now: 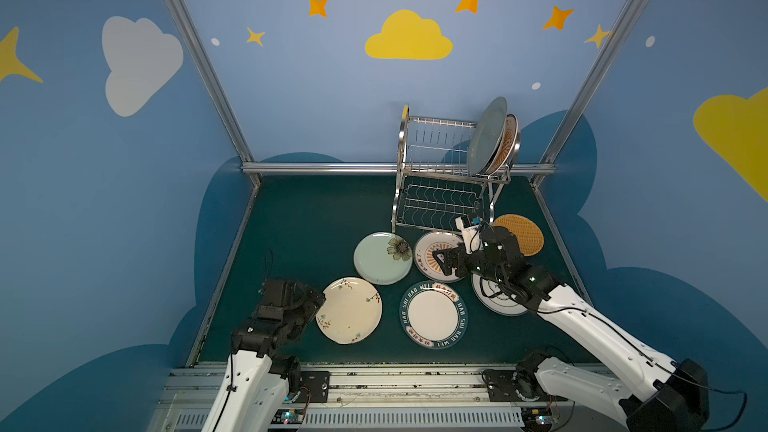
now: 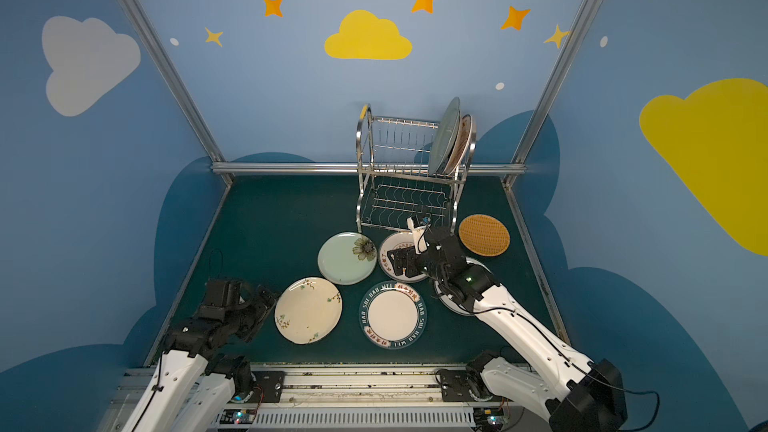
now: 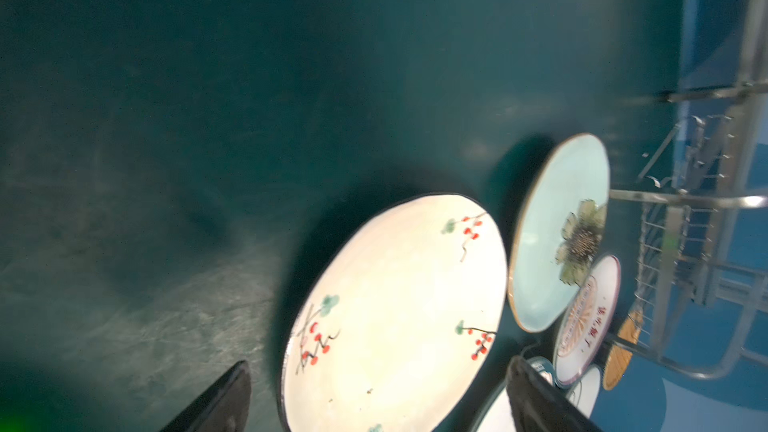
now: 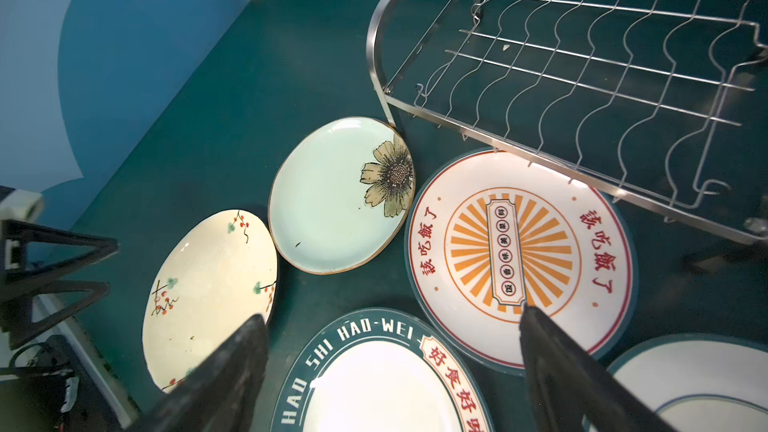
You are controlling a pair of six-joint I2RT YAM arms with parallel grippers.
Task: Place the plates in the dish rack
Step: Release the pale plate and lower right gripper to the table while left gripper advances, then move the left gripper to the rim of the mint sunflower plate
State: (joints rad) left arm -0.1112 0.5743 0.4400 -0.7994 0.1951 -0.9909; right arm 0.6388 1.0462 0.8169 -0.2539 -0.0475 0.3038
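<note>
The steel dish rack (image 1: pixel 440 201) (image 4: pixel 582 56) stands at the back right. Two plates lean in its upper tier: a grey-green plate (image 1: pixel 487 135) and an orange-patterned plate (image 1: pixel 509 145). Flat on the mat lie a pale green flower plate (image 1: pixel 380 258), a cream blossom plate (image 1: pixel 349 310) (image 3: pixel 395 305), a teal lettered plate (image 1: pixel 433 314) (image 4: pixel 374 388), an orange sunburst plate (image 1: pixel 426 249) (image 4: pixel 515 251) and an orange woven plate (image 1: pixel 521 234). My right gripper (image 1: pixel 442 259) (image 4: pixel 390 317) hovers open over the sunburst plate. At the cream plate's left edge, my left gripper (image 1: pixel 316 297) (image 3: pixel 380 384) is open and holds nothing.
A white plate with a dark ring (image 1: pixel 494 301) lies partly under my right arm. Aluminium frame rails (image 1: pixel 324 168) border the green mat (image 1: pixel 299 222) at the back and sides. The rack's lower wavy shelf (image 4: pixel 602 89) holds nothing.
</note>
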